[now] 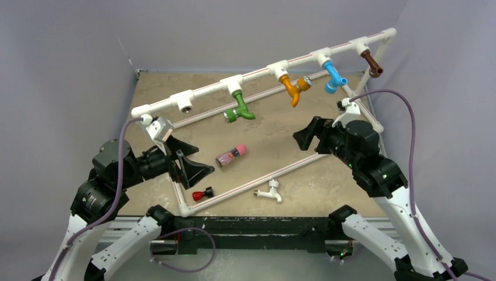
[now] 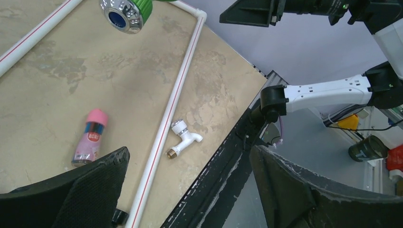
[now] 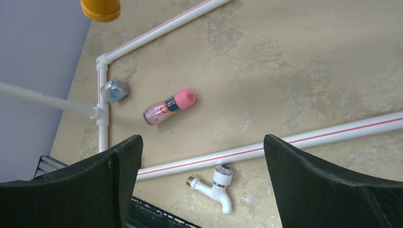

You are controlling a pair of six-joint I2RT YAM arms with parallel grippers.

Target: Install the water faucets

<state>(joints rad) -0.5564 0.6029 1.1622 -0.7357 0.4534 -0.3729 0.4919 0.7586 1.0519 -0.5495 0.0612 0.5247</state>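
White plastic, item one: a white water faucet (image 1: pixel 270 191) is lying on its side on the tan table (image 1: pixel 281 140), just beside the near rail of the white pipe frame (image 1: pixel 257 186) and outside it, brass thread pointing toward that rail. Nothing is touching it.

Items two to five, water faucets hanging from the tilted upper rail, left to right in the overhead view:
- green faucet (image 1: pixel 238 108), its chrome-faced knob (image 2: pixel 126 9) showing at the top of the left wrist view
- orange faucet (image 1: pixel 292 88)
- blue faucet (image 1: pixel 333 76)
- brown faucet (image 1: pixel 371 62), nearest the far right corner

One T-fitting (image 1: pixel 185 104) left of the green one is showing an open metal socket.

Tools:
- left gripper (image 1: pixel 190 159) is hovering above the table near the frame's left corner, jaws standing wide apart, holding nothing and touching nothing; between its black fingers (image 2: pixel 81 190) the white faucet and the near rail are showing below
- right gripper (image 1: pixel 310 133) is hanging over the right half of the frame, jaws likewise spread wide and gripping nothing; its wrist view is looking down on the white faucet between the two fingers (image 3: pixel 313 180)

Other stock: a pink-capped cylinder (image 1: pixel 230 156) is lying on its side inside the frame, well apart from both grippers; a small red-and-black part (image 1: pixel 202 194) is resting just beside the near rail, close to the left corner
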